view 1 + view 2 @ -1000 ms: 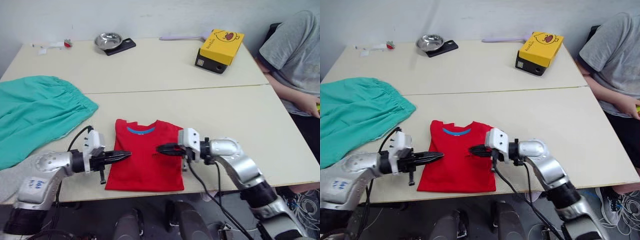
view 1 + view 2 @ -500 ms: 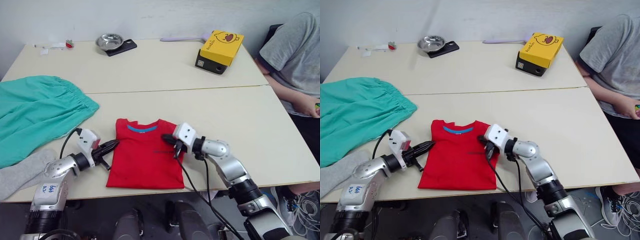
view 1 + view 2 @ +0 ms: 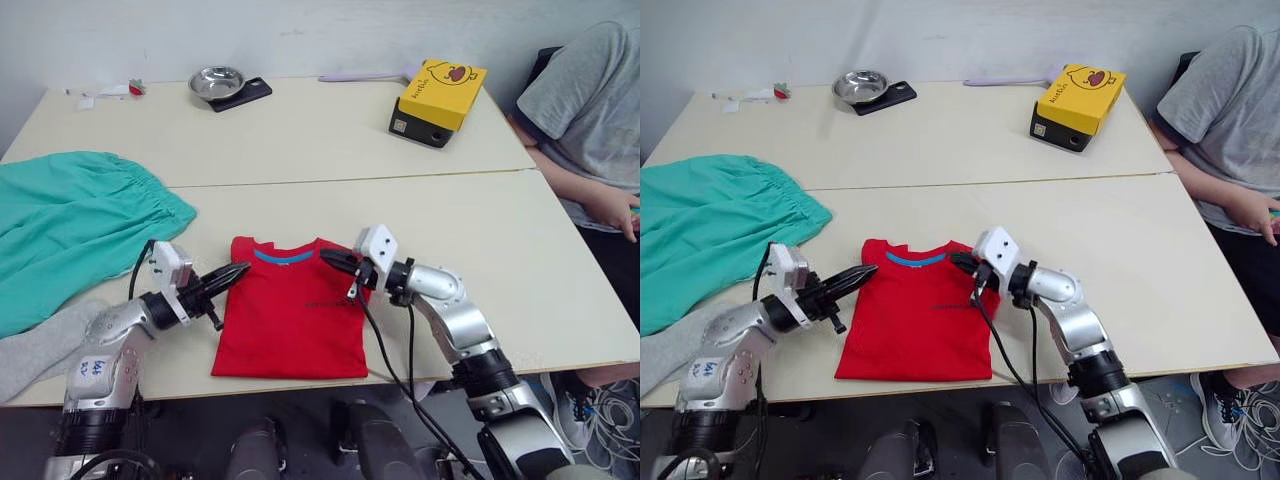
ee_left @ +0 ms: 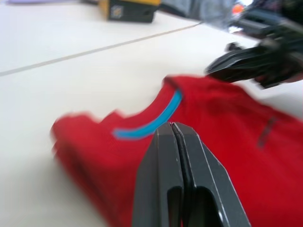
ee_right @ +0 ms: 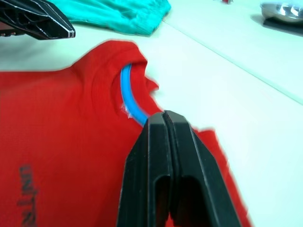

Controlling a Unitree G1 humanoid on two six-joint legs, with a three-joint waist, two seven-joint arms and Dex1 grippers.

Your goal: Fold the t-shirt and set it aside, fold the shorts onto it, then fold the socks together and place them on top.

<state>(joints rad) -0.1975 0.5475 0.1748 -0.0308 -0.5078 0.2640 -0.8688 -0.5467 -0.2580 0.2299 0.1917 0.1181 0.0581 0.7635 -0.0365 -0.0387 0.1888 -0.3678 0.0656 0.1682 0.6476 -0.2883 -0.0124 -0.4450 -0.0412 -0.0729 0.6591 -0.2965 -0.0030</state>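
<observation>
Red t-shirt (image 3: pixel 290 315) lies part-folded on the tabletop (image 3: pixel 480 230) | both grippers, left (image 3: pixel 238 272) and right (image 3: pixel 331 257), fingers clenched empty at its shoulders | soft, light, limp cloth; pinch the shoulder corners

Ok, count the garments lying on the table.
3, maybe more hidden: red t-shirt at the near edge, teal shorts at the left, and grey sock at the near-left corner; a second sock isn't distinguishable.
</observation>
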